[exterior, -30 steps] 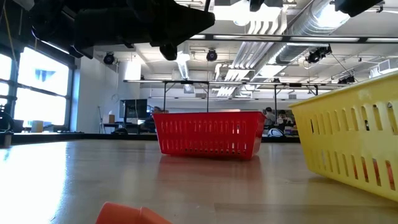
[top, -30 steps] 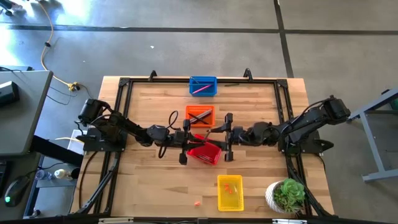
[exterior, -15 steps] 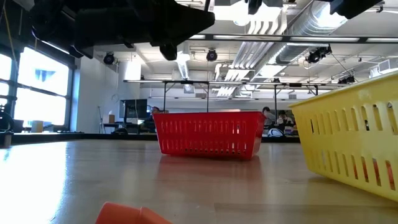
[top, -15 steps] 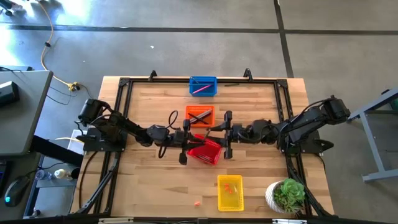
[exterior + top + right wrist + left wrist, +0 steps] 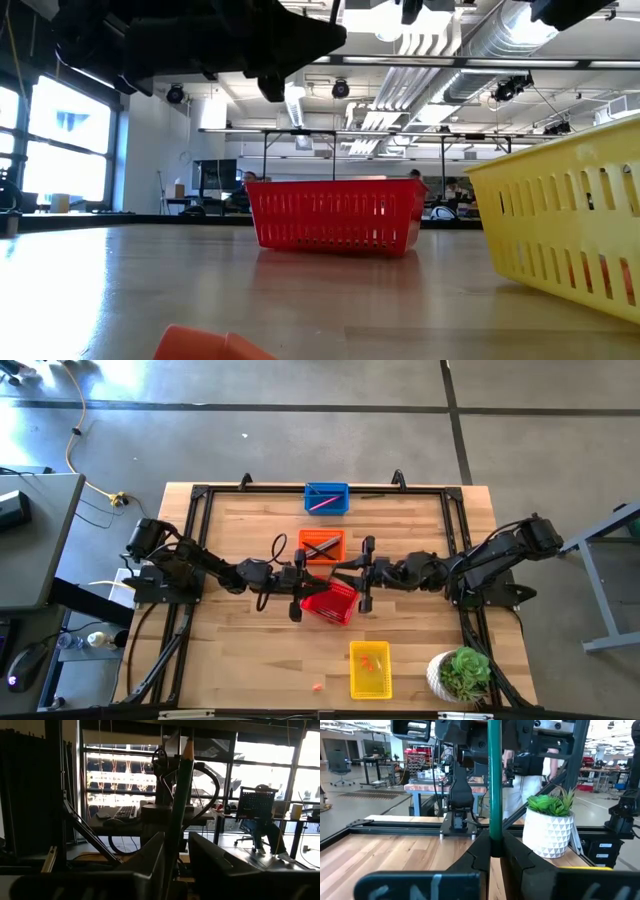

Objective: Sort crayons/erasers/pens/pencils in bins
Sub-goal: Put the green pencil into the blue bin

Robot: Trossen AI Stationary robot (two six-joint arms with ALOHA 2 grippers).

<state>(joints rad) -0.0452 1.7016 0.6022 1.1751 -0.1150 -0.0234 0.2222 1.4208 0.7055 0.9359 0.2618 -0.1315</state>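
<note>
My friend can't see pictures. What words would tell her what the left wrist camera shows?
The left gripper is shut on a green pencil standing straight up between its dark fingers. Behind it is the wooden table, a white pot with a green plant, and the other dark arm.

High view: overhead, straight down, far enough to take in whole worktop [image 5: 240, 650] and both arms. Low view: worktop level, facing across into room, red bin [image 5: 335, 214] ahead, yellow bin [image 5: 565, 220] close at 3 o'clock. Both share those bins. Wrist views: looking forward, very near, facing each other's arm.
</note>
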